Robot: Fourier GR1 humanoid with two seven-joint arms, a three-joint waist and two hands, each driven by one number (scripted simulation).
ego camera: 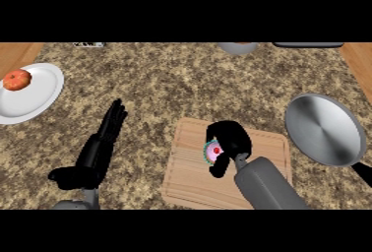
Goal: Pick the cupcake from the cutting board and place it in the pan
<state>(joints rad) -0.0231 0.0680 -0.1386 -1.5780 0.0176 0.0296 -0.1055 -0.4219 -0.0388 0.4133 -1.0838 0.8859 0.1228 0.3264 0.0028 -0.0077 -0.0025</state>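
Cupcake (pixel 213 151) is sitting on the cutting board (pixel 190 182), near the board's middle, and the right hand (pixel 231 142) is covering most of it. Only a pink top with a red spot and a strip of green wrapper are showing at the hand's left side. The fingers (pixel 218 170) are curling down and around the cake, so the right hand is reading as closed on it; whether the cake is already lifting off the board cannot be told from this view.

Handling judgement: the cupcake is likely light and soft, with a top that will smear or dent under contact and a wrapper base that is stiffer. The best hold is therefore on the wrapper's sides, low down, with thumb and fingers opposing each other across the base and staying off the top. The cake should be kept upright during carriage, since a tilt may let it slip out of the wrapper hold.

The pan (pixel 325 129) is lying toward the surface's right edge, just beside the board and apart from it, with its handle (pixel 361 172) running toward the near right corner. Its floor is bare.

The left hand (pixel 109 129) is resting released on the surface (pixel 181 83) left of the board, fingers straight, holding nothing. A plate (pixel 36 101) carrying an orange-red fruit (pixel 16 79) is sitting at the far left edge, well apart from the work.
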